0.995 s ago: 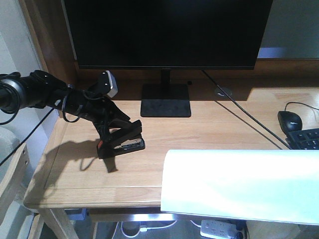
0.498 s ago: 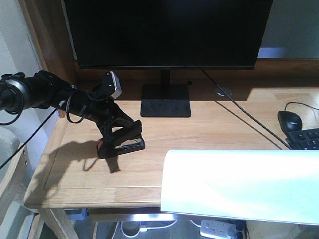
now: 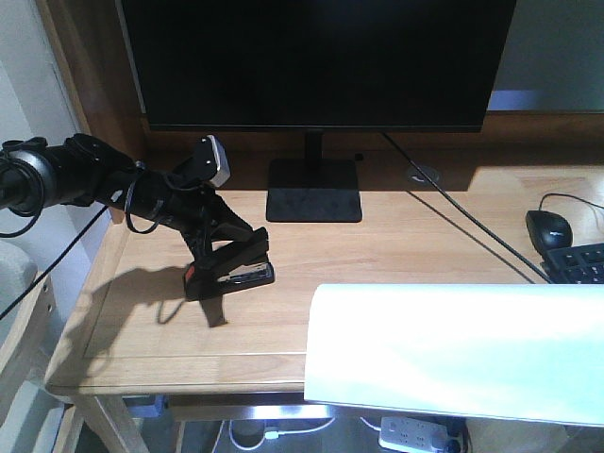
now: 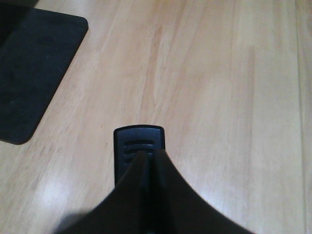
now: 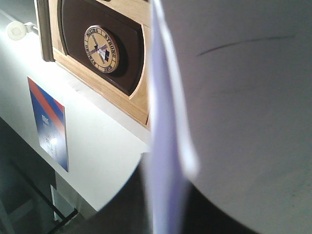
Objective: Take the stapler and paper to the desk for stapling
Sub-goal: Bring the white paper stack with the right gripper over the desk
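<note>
While the stapler [image 3: 236, 271] sits low between the 2 fingers of the left tool [image 3: 219, 253], clamped near its rear with the fingers drawn almost together, its base looks to be touching the counter [image 3: 396, 245]. Its long axis runs straight out ahead of that tool, nose leading, as the wrist view shows.

The paper [image 3: 453, 349] lies well apart from the left tool, off toward the other arm. It overhangs the counter's front edge and seems held up rather than laid down. The right tool [image 5: 163, 204] is closed on the sheets, which pass edge-on between its fingers.

Each arm has 1 item. I judge the stapler as good as delivered, while the paper is not yet flat on the wood. Bare counter lies between the left tool and the paper.

Ahead of the left tool and to 1 side stands the monitor foot [image 3: 313, 191]. A cable [image 3: 462, 219] crosses the counter beyond it. A mouse [image 3: 549, 228] and keyboard [image 3: 580, 264] sit far off on the right arm's side, and none of these blocks the gap.
</note>
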You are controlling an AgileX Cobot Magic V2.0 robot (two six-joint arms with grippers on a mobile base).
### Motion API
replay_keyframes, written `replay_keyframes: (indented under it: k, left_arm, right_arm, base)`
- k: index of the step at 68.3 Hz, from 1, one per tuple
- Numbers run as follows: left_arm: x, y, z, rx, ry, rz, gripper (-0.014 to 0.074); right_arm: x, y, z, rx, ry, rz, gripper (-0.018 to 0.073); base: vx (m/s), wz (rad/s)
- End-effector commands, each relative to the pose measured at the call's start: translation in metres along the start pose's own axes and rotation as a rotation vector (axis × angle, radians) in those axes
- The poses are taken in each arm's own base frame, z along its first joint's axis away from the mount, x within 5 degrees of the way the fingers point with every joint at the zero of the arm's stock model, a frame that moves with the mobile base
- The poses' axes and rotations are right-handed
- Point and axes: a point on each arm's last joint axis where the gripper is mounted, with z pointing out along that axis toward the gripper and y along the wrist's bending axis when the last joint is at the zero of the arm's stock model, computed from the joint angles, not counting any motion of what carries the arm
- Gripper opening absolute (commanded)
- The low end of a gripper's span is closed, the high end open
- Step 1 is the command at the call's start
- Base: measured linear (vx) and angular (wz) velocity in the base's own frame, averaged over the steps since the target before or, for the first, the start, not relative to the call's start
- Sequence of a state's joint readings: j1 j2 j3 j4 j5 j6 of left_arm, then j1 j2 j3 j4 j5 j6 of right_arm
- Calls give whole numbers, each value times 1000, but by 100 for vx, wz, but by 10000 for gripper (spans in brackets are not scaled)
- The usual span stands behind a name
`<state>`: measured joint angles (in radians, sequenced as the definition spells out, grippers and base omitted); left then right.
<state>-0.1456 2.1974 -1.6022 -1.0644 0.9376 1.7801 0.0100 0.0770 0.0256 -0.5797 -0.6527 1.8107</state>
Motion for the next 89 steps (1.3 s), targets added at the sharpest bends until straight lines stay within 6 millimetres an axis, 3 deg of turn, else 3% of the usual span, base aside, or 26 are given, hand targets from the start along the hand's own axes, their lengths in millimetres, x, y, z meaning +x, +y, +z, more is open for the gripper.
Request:
replay_keyframes:
  k: [1, 66, 76, 89]
  left_arm:
    - [-32, -1, -22, -38, -83, 26, -6]
    - [-32, -1, -22, -38, -83, 26, -6]
    - [-32, -1, -22, -38, -83, 26, -6]
    - [-32, -1, -22, -37, -83, 26, -6]
  right_arm:
    - [-3, 12, 4, -69, -2, -5, -2]
    - [-4, 13, 5, -72, -7, 2, -2]
    - [4, 17, 6, -74, 98, -100, -2]
    - [22, 25, 16, 11, 444, -269, -2]
  base:
    - [0, 0]
    - [0, 0]
    - [0, 0]
    - [0, 0]
